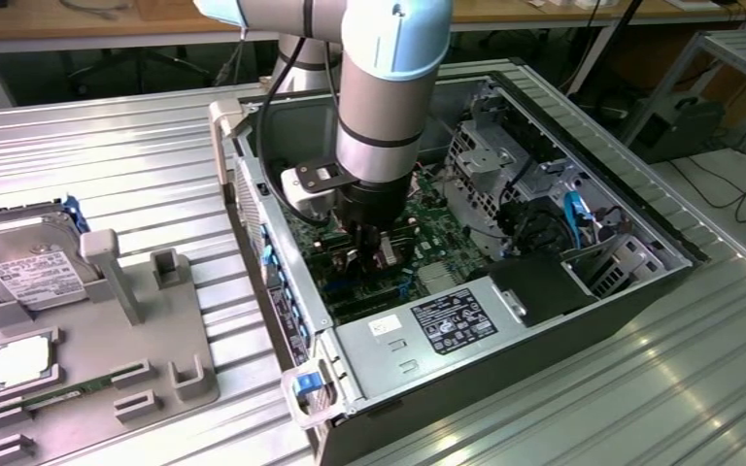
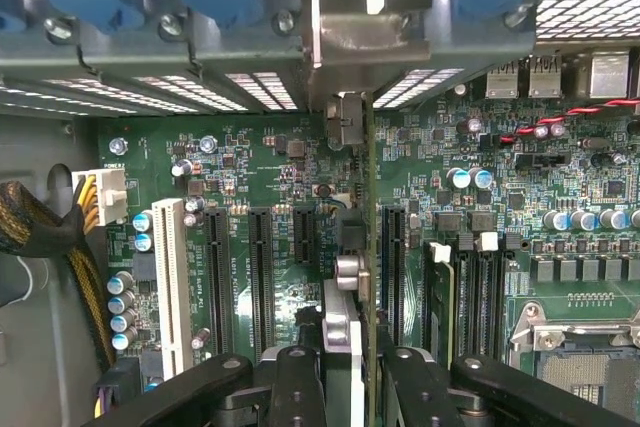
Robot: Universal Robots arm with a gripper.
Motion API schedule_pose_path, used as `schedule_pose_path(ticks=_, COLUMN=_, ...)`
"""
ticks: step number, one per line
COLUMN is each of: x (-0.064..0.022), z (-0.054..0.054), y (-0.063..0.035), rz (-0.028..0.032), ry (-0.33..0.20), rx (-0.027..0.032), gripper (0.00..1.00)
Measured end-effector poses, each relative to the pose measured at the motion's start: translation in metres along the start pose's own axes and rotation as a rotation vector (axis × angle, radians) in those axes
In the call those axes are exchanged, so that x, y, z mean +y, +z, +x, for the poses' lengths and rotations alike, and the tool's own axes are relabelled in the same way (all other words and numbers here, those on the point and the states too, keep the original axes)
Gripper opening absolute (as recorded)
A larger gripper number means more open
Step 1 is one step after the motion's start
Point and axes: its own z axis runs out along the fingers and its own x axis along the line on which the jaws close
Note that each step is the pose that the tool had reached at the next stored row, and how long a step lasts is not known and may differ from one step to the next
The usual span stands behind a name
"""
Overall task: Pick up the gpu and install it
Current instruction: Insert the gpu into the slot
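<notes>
Inside open computer case [image 1: 632, 209], gripper [image 2: 352, 372] clenched on gpu [image 2: 369, 247], card edge-on above motherboard [image 2: 270, 162], flanked closely by expansion slots [image 2: 260, 267].

Bright overhead light, glare on table [image 1: 567, 388]

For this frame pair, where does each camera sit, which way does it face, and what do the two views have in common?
Exterior view: off the arm, above and to one side, looking down on the open computer case and the arm.
Wrist view: on the wrist, looking down past the gripper at the motherboard, with the gpu held edge-on.
Shared: the gripper, the motherboard and the case interior.
</notes>
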Motion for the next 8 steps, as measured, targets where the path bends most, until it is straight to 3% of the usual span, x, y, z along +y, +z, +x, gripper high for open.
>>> schedule_pose_path(ticks=8, x=0.0000, z=-0.0001, y=-0.0004, rz=0.0006, ry=0.000, rx=-0.0005, gripper=0.28)
